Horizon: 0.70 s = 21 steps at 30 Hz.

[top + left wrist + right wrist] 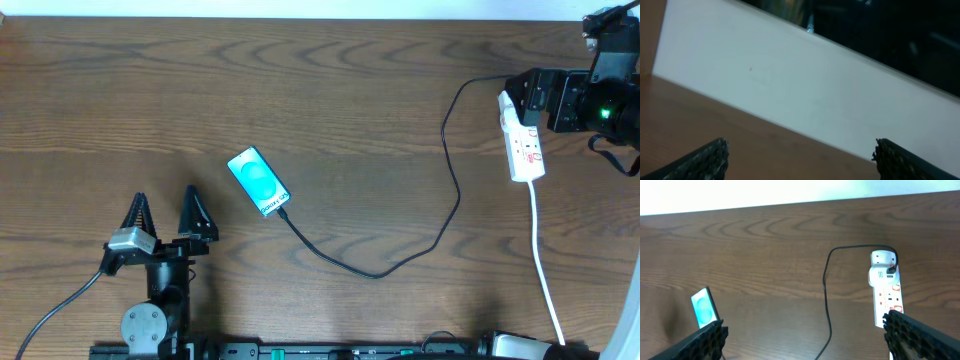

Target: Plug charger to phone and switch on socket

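Phone (258, 181) flat on brown wooden table (350, 90) | white wall (790, 85) behind

The overhead view is bright and sharp, with soft even light from above, so the table (330, 90) shows its grain clearly and shadows are faint, while the screen of the phone (258, 181) glows almost washed out. The left wrist view is dimmer and blurred all over: the pale wall (790, 85) has a bluish cast, the upper right is nearly black, and the left gripper (801, 144) has soft edges. The right wrist view is clear, and the power strip (885, 287) on the right looks sharp, but the white band (790, 192) on top is overexposed and the right gripper (804, 321) is dark and out of focus.
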{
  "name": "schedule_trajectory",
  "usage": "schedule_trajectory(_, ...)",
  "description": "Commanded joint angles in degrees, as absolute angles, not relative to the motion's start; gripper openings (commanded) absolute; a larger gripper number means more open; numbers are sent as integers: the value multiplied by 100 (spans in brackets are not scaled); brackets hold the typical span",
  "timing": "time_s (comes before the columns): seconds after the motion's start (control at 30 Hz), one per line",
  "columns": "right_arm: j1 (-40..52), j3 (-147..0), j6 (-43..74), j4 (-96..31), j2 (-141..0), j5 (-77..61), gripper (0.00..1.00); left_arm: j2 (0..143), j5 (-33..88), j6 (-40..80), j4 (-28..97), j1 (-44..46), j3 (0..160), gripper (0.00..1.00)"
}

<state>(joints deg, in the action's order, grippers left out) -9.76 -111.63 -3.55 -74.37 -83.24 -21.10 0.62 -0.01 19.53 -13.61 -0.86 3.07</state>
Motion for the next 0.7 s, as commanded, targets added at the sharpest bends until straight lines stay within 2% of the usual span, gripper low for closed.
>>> schedule_trajectory(0.0,-932,-11194,-327,-7446,-8326,-2110,99,5,-47,1981,-1011,-183,301,93)
schedule_trajectory(0.3,-932,-11194,-327,-7446,-8326,-2110,99,5,-45,2049,982,-187,301,93)
schedule_trajectory(0.67,-932,-11194,-327,-7446,-8326,-2110,99,19,-49,2023,1044,-187,301,93)
